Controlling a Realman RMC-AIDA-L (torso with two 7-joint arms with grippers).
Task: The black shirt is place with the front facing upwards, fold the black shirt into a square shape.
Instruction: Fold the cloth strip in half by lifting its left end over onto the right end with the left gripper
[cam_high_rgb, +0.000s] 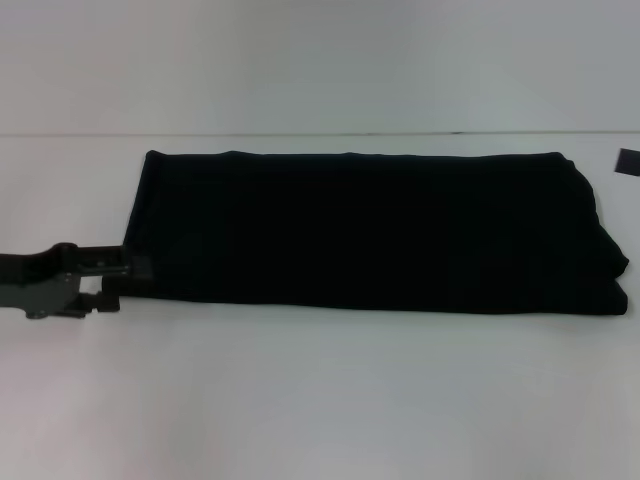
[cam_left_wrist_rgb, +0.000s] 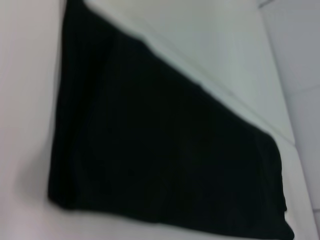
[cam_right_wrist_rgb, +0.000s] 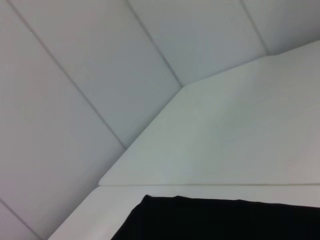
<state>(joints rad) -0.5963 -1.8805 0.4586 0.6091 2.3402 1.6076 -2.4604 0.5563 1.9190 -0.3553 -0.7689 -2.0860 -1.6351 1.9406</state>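
Note:
The black shirt (cam_high_rgb: 370, 230) lies flat on the white table (cam_high_rgb: 320, 400), folded into a long band running left to right, with no lettering showing. My left gripper (cam_high_rgb: 128, 270) reaches in from the left edge and sits at the shirt's near left corner, above the cloth. The left wrist view looks along the shirt (cam_left_wrist_rgb: 165, 150) from that end. At the right edge, beyond the shirt's far right corner, a small dark tip of my right gripper (cam_high_rgb: 627, 161) shows, apart from the cloth. The right wrist view catches only a strip of the shirt (cam_right_wrist_rgb: 220, 220).
A seam in the table runs just behind the shirt, with more white tabletop beyond it. Bare white tabletop stretches in front of the shirt and to its left.

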